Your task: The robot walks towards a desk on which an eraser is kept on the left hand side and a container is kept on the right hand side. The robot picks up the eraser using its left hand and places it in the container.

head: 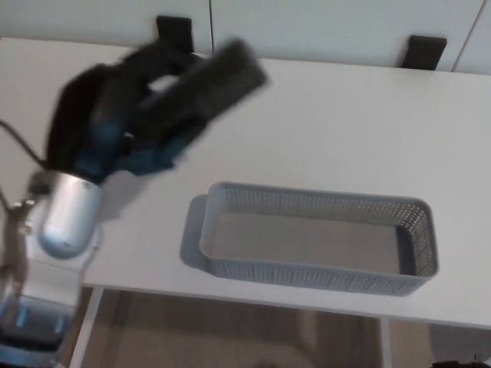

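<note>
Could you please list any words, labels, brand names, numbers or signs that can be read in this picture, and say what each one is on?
None can be read.
The grey perforated plastic container shows no label or print.
The dark rectangular eraser, held up by the black left hand, is motion-blurred; no markings can be made out on it.
The white desk carries no writing, nor do the two black brackets at its far edge.

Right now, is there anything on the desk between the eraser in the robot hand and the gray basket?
No. In the head view only bare white desk shows between the eraser, held up in the left robot hand, and the basket.
</note>
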### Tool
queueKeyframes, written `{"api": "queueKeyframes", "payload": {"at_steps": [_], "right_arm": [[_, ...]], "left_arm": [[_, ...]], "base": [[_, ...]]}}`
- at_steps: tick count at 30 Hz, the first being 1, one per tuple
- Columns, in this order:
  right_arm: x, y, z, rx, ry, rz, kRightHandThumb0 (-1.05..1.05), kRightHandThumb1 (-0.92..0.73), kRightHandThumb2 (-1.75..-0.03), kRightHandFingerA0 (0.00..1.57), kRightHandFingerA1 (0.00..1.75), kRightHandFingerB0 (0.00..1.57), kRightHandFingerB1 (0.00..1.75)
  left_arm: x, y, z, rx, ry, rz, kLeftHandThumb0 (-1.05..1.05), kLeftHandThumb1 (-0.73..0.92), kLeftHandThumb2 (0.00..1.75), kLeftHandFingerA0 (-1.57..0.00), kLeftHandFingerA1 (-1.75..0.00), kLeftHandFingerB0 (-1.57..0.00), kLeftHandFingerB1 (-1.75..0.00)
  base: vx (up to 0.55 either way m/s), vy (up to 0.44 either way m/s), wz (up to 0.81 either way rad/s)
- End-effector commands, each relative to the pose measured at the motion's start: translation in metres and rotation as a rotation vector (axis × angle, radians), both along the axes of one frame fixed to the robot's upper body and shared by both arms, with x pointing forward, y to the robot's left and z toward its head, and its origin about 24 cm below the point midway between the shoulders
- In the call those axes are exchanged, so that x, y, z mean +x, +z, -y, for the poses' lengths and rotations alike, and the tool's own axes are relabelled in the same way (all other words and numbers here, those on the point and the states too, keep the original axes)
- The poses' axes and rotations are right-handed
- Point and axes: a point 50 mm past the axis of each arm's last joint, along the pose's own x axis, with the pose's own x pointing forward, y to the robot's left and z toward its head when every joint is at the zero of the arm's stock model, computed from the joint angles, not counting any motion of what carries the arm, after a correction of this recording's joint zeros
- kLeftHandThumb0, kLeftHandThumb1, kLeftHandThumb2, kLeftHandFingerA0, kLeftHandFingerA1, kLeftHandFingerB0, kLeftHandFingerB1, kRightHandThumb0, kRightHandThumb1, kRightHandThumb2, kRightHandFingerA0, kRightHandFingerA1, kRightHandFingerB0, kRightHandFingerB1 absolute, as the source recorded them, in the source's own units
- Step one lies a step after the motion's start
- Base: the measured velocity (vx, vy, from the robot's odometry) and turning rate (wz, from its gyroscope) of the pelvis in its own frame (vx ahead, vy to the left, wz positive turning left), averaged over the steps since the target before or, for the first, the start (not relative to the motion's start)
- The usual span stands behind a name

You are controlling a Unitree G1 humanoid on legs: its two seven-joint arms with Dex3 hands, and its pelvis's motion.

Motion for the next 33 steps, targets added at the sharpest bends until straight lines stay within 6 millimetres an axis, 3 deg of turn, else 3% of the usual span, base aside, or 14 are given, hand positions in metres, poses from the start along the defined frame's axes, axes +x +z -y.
{"api": "queueKeyframes", "payload": {"at_steps": [1,4,5,8,9,10,17,18,19,25,27,28,30,33], "right_arm": [[-0.001,0.001,0.003,-0.008,-0.004,0.004,-0.41,-0.47,-0.89,0.68,0.67,0.46,0.57],[0.000,0.002,0.003,-0.001,-0.002,0.008,-0.42,-0.46,-0.89,0.67,0.67,0.46,0.57],[0.000,0.003,0.003,0.001,-0.009,0.007,-0.42,-0.59,-0.57,0.73,0.49,0.58,0.44],[0.002,0.004,0.001,-0.016,0.010,0.014,-0.43,-0.60,-0.57,0.74,0.49,0.59,0.44],[0.002,0.004,0.002,-0.015,0.015,0.017,-0.40,-0.47,-0.90,0.69,0.68,0.48,0.58],[0.002,0.005,0.002,-0.018,0.024,0.019,-0.44,-0.60,-0.58,0.74,0.49,0.59,0.44],[0.001,0.004,0.002,-0.021,0.028,0.014,-0.45,-0.59,-0.58,0.76,0.50,0.59,0.45],[0.002,0.004,0.002,-0.026,0.031,0.015,-0.46,-0.59,-0.58,0.75,0.49,0.59,0.44],[0.002,0.005,0.002,-0.028,0.035,0.020,-0.42,-0.47,-0.91,0.70,0.68,0.47,0.58],[0.004,0.006,0.001,-0.032,0.045,0.034,-0.46,-0.61,-0.59,0.75,0.49,0.59,0.44],[0.005,0.006,0.001,-0.031,0.024,0.027,-0.45,-0.60,-0.58,0.75,0.48,0.59,0.43],[0.005,0.006,0.001,-0.031,0.020,0.027,-0.45,-0.60,-0.58,0.77,0.49,0.60,0.44],[0.006,0.005,0.001,-0.037,0.017,0.027,-0.46,-0.59,-0.58,0.77,0.49,0.60,0.44],[0.006,0.005,0.001,-0.034,0.024,0.031,-0.44,-0.60,-0.58,0.76,0.49,0.60,0.44]], "left_arm": [[-0.009,-0.009,0.025,0.192,-0.104,0.091,-0.13,0.63,0.61,-0.94,-1.43,-0.86,-0.62],[-0.004,-0.017,0.034,0.253,-0.130,0.057,-0.15,0.66,0.61,-0.93,-1.43,-0.88,-0.66],[-0.002,-0.018,0.036,0.283,-0.137,0.052,-0.18,0.65,0.61,-0.95,-1.39,-0.83,-0.59],[0.005,-0.021,0.039,0.324,-0.145,0.050,-0.21,0.64,0.59,-1.04,-1.26,-0.66,-0.46],[0.007,-0.022,0.040,0.333,-0.145,0.050,-0.21,0.64,0.59,-1.06,-1.22,-0.65,-0.46],[0.009,-0.023,0.041,0.338,-0.147,0.052,-0.25,0.66,0.61,-1.05,-1.22,-0.63,-0.46],[0.026,-0.029,0.037,0.426,-0.112,0.088,-0.26,0.65,0.60,-0.99,-1.29,-0.77,-0.52],[0.029,-0.030,0.036,0.468,-0.113,0.057,-0.38,0.64,0.59,-0.77,-0.59,-0.50,-0.36],[0.028,-0.033,0.036,0.558,-0.123,-0.036,-0.73,0.44,0.85,0.00,-0.12,0.00,-0.18],[0.021,-0.037,0.041,0.678,-0.162,-0.085,-0.94,0.63,0.61,0.00,0.00,0.00,-0.12],[0.017,-0.038,0.045,0.692,-0.168,-0.075,-0.89,0.51,0.93,0.00,-0.01,0.00,-0.12],[0.016,-0.039,0.047,0.690,-0.170,-0.077,-0.94,0.64,0.61,0.00,0.00,0.00,-0.13],[0.013,-0.039,0.050,0.677,-0.182,-0.086,-0.91,0.64,0.60,0.00,0.00,0.00,-0.14],[0.007,-0.035,0.056,0.696,-0.203,-0.076,-0.91,0.55,0.94,0.00,0.00,0.00,-0.10]], "base": [[0.00,0.000,0.00],[0.00,0.000,0.00],[0.00,0.000,0.00],[0.00,0.000,0.00],[0.00,0.000,0.00],[0.00,0.000,0.00],[0.00,0.000,0.00],[0.00,0.000,0.00],[0.00,0.000,0.00],[0.00,0.000,0.00],[0.00,0.000,0.00],[0.00,0.000,0.00],[0.00,0.000,0.00],[0.00,0.000,0.00]]}}
